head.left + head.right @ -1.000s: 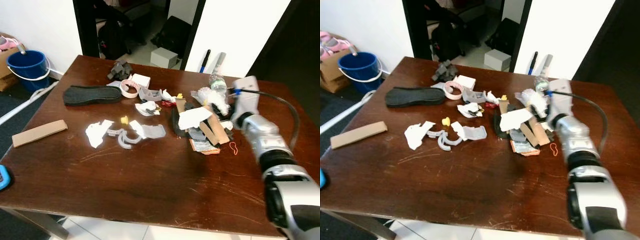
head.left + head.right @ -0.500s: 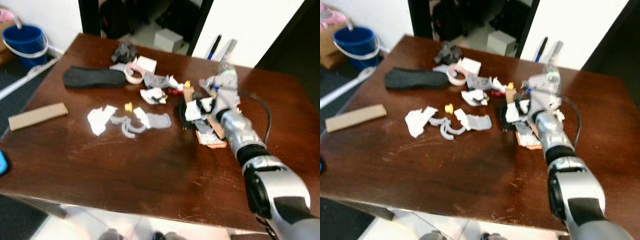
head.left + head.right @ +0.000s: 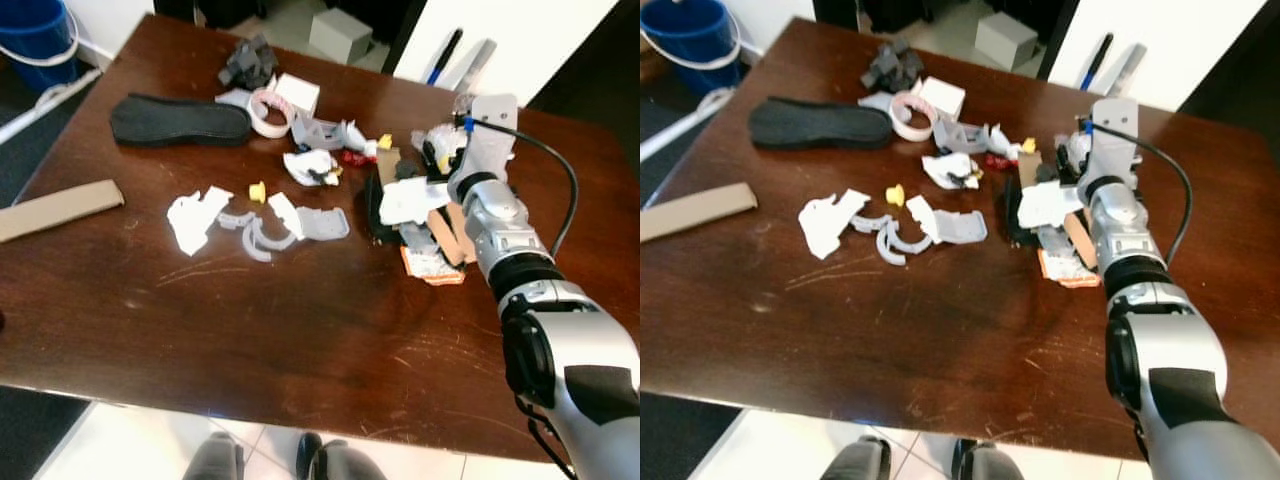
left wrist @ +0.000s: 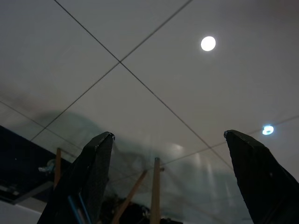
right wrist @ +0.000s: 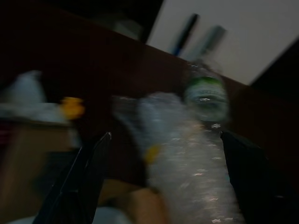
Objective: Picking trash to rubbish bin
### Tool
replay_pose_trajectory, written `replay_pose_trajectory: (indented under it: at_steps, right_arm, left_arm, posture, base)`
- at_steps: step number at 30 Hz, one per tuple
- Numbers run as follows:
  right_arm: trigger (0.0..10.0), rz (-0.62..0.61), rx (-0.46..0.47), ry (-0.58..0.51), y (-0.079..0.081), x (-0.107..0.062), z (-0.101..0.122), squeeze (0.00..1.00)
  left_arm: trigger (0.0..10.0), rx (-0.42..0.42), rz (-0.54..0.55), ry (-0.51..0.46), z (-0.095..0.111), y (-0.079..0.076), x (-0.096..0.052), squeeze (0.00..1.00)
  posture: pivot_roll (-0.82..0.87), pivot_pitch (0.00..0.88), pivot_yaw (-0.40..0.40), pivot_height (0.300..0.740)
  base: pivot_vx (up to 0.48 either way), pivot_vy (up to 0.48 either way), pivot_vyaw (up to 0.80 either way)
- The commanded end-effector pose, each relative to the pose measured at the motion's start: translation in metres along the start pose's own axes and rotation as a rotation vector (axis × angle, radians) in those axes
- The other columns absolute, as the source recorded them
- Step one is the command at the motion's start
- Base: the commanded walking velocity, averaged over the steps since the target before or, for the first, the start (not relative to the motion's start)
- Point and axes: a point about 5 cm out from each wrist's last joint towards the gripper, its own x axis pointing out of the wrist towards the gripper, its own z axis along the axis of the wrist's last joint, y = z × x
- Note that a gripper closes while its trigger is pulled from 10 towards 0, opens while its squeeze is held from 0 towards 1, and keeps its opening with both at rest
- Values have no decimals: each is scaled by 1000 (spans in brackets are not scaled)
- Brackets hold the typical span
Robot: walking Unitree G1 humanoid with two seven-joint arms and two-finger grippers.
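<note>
Trash lies scattered on a dark wooden table [image 3: 300, 330]: white paper scraps [image 3: 195, 218], grey plastic pieces [image 3: 265, 235], a black insole [image 3: 180, 118], and a heap of paper and cardboard [image 3: 415, 215] at the right. My right gripper [image 5: 166, 135] reaches over that heap with its fingers open. Between them lies crumpled clear plastic wrap, blurred, which I cannot tell if they touch. A bottle [image 3: 432, 148] with a green label sits just beyond the right wrist in the eye views. My left gripper [image 4: 168, 134] is open and points at the floor.
A blue bucket [image 3: 685, 25] stands on the floor off the table's far left corner. A cardboard strip [image 3: 55, 208] lies at the left edge. A tape roll [image 3: 267, 108] and a white box [image 3: 297, 92] sit at the back. Shoes [image 3: 270, 460] show below the near edge.
The camera has tilted down and come closer to the table. My right arm swung left and back and still hovers over the heap by the bottle. Nothing was picked up.
</note>
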Motion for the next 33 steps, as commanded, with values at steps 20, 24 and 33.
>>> replay_pose_trajectory:
  at_steps: [20,24,33]
  right_arm:
    - [10000,-92,-26,129,-18,-3,-18,0]
    - [9765,-88,-8,184,-12,-6,-30,0]
    - [0,-96,18,164,-12,-5,-26,0]
  left_arm:
    - [10000,-32,102,-90,-13,31,-13,0]
    - [10000,-38,109,-89,-19,33,-15,0]
    - [10000,-45,120,-92,-17,35,-15,0]
  posture:
    - [314,481,-197,740]
    - [324,487,-195,740]
    - [331,465,-194,740]
  base:
    - [0,0,0]
    - [0,0,0]
    - [0,0,0]
